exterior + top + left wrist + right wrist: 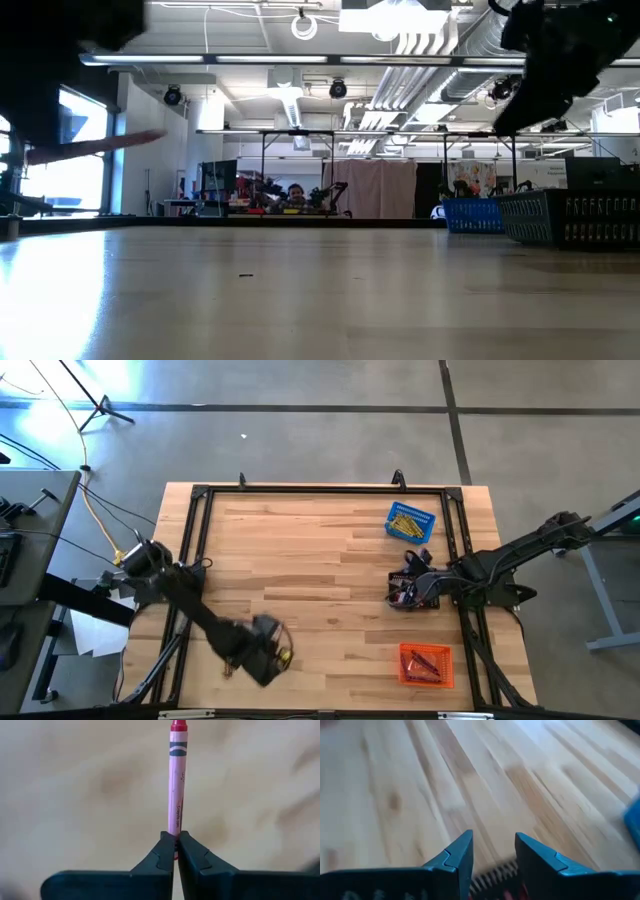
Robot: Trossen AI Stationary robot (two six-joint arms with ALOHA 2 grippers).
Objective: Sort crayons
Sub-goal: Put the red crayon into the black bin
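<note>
Left gripper (176, 851) near table's (300, 550) front-left corner, fingers clamped on tail of pink-red crayon (177, 785); crayon juts straight out past fingertips, likely so right gripper can take its free end. Black basket (415, 588) at table's right side, right gripper (492, 855) directly above it, fingers apart, holding nothing, apparently set to take crayon from left gripper. Blue basket (411, 522) with yellow crayons (408, 520) near back-right corner. Orange basket (426, 664) with red crayons (424, 659) near front-right corner.
</note>
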